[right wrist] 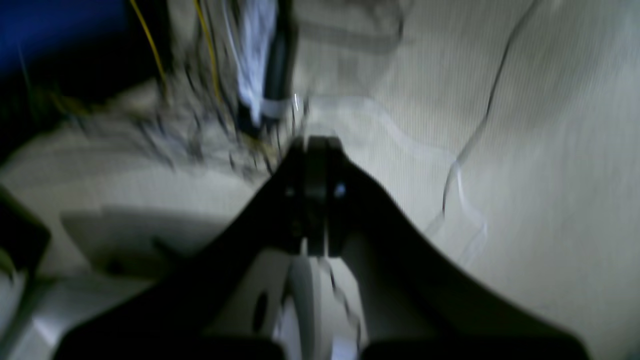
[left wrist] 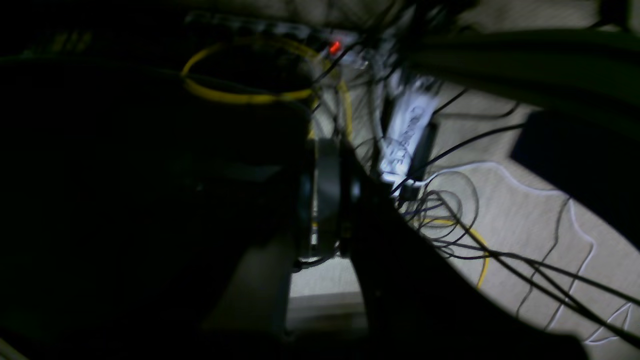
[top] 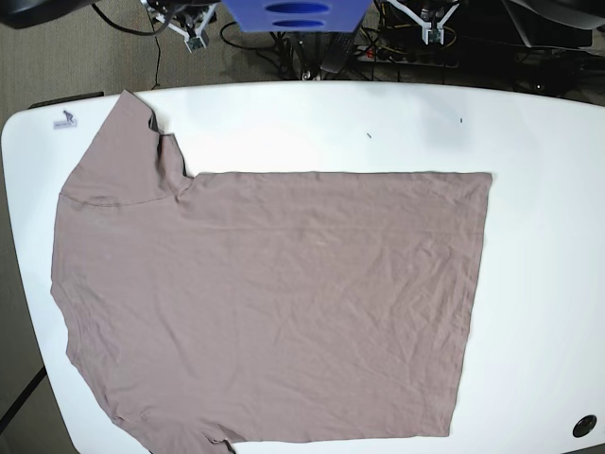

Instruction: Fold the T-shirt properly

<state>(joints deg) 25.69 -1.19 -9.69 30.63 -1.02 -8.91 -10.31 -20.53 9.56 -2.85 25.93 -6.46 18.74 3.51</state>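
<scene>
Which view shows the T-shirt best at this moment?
The base view: the T-shirt lies spread flat on the white table, almost wholly in frame. Both wrist views show none of it, only dim floor and cables beyond the shut grippers.

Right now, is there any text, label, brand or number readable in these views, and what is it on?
White strip among floor cables: dark lettering, too blurred to read.
Small sticker on the table, near the T-shirt sleeve: a mark, too small to read.
T-shirt: no print or visible label.
Nothing else legible.
</scene>
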